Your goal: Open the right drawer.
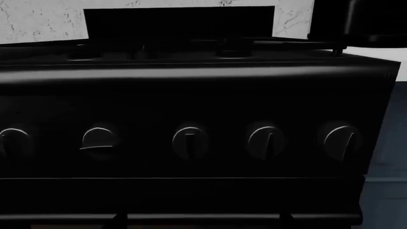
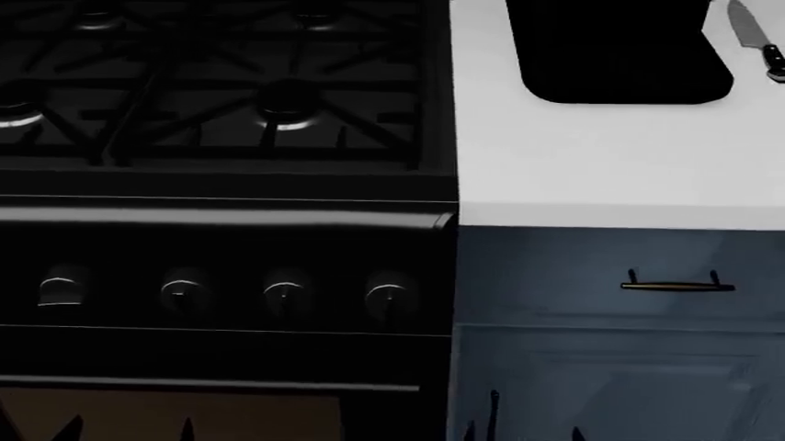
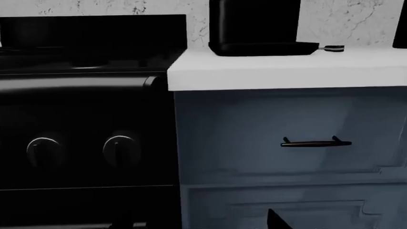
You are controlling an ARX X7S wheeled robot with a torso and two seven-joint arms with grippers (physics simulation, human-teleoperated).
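Right drawer (image 2: 620, 276): shut, flush in the blue-grey cabinet face directly under the white counter (image 2: 589, 165), just right of the black oven front (image 2: 221, 285). Shallow, wide, matte panel with a moulded edge. Its handle (image 2: 677, 287) is a slim horizontal brass bar on two short dark posts; nothing touches it. In the right wrist view the same drawer (image 3: 286, 138) sits square-on, handle (image 3: 316, 142) reading darker.

Oven: glossy black, rounded knobs (image 2: 285, 294) in a row, cast grates (image 2: 245, 101) above. A black rectangular block (image 2: 620, 50) and a knife (image 2: 758, 41) lie on the counter.

Both grippers' fingertips show at the bottom edge of the views; each pair is spread apart, with nothing seen between them.
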